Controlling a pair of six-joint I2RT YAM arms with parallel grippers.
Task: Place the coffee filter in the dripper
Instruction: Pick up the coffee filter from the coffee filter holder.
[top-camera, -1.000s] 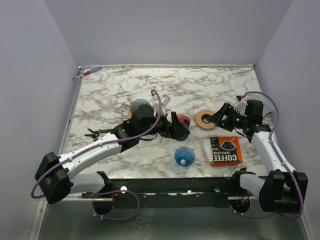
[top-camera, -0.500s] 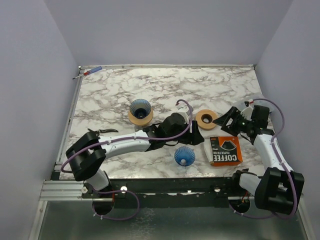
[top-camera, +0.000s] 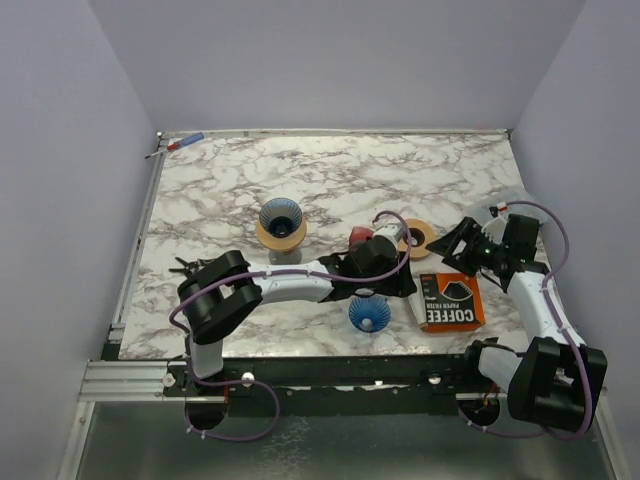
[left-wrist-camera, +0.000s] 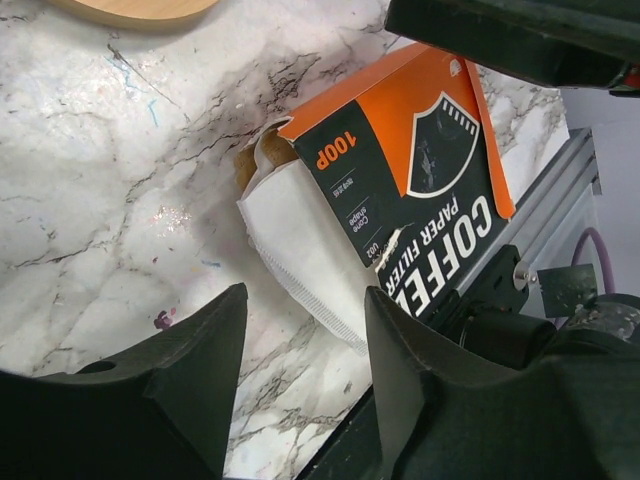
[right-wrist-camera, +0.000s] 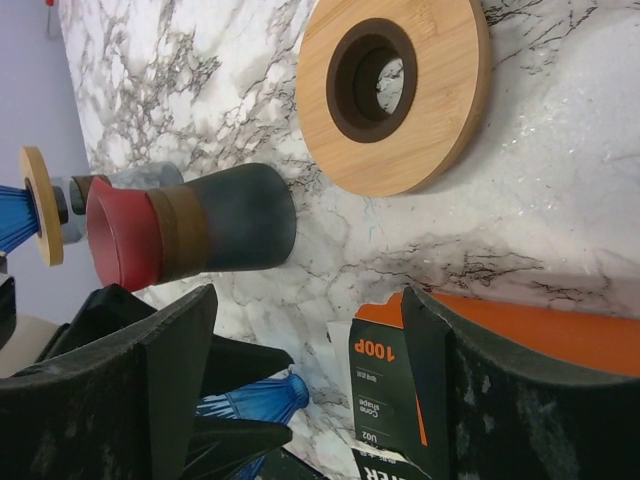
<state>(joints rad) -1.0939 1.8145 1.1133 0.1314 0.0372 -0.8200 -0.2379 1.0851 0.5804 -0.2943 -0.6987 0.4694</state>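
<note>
- The marble table (top-camera: 230, 180) carries everything. The box sits near its front right and the drippers nearer the middle.
- The left arm (top-camera: 290, 285) reaches low across the table to the right. Its left gripper (left-wrist-camera: 305, 300) sits at the open end of the box, jaws apart and clamped on nothing. The white paper lies in the gap just ahead of them.
- The right arm (top-camera: 535, 300) bends in from the right edge. Its right gripper (right-wrist-camera: 310, 300) hangs released and wide, holding nothing, above the far end of the box.
- The orange-and-black coffee filter box (top-camera: 452, 302) lies flat with its open end facing left.
- A red-rimmed dark cup (top-camera: 360, 238) stands upright behind the left wrist.
- One blue dripper (top-camera: 369, 312) stands alone near the front edge, just left of the box. A second blue dripper (top-camera: 281, 218) sits in a wooden collar further back left. I cannot tell which one is the target.
- A spare wooden ring (top-camera: 415, 236) lies flat just behind the box.
- The coffee filter (left-wrist-camera: 300, 250) pokes out of the box mouth as a white fan resting on the table, with a brownish one tucked behind it.
- The step in hand looks like the pick from the box. Next, the left jaws need to pinch only the top sheet's edge and draw it out sideways. The light box may drag along, so the right gripper could pin it.
</note>
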